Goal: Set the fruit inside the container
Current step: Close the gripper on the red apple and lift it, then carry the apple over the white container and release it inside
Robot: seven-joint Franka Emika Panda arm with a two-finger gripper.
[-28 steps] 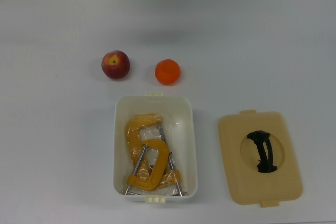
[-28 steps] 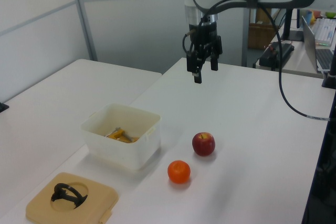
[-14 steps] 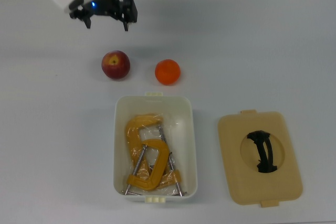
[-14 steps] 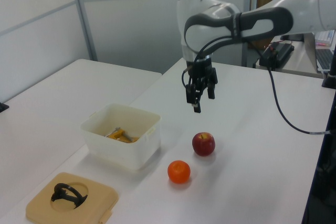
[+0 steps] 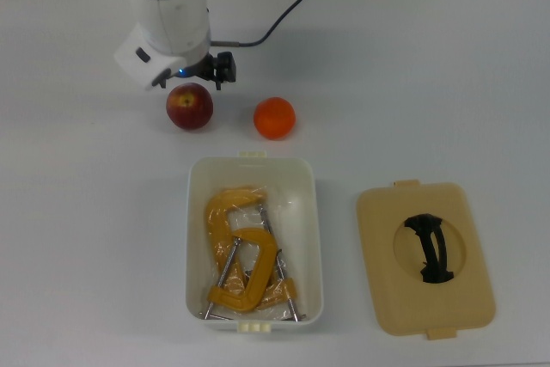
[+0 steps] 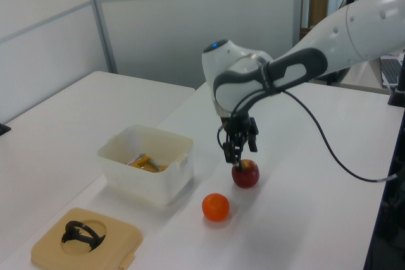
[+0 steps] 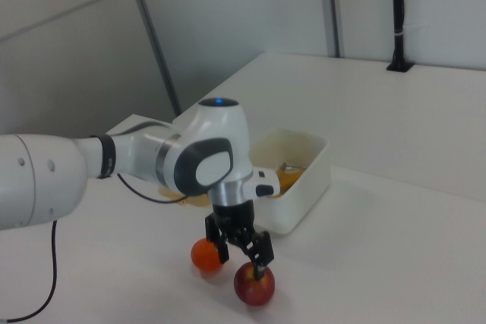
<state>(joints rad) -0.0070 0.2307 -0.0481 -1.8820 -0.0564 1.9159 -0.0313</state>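
White tabletop [image 5: 447,66] fills the top view. Lower centre sits the white container [image 5: 197,238] holding yellow clamps [image 5: 241,251]; the tan lid [image 5: 425,257] lies lower right. At upper left, the gripper [image 7: 241,252], jaws spread wide, hovers just above the red apple [image 5: 190,108]. The orange [image 5: 274,118] sits beside it.

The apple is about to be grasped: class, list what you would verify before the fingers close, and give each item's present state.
1. Gripper open above the apple: ok.
2. Fingers low enough to straddle the apple: not yet.
3. Orange apart from the apple: ok.
4. Container uncovered, lid beside it: ok.
5. Room in the container, given the yellow clamps: cannot tell.
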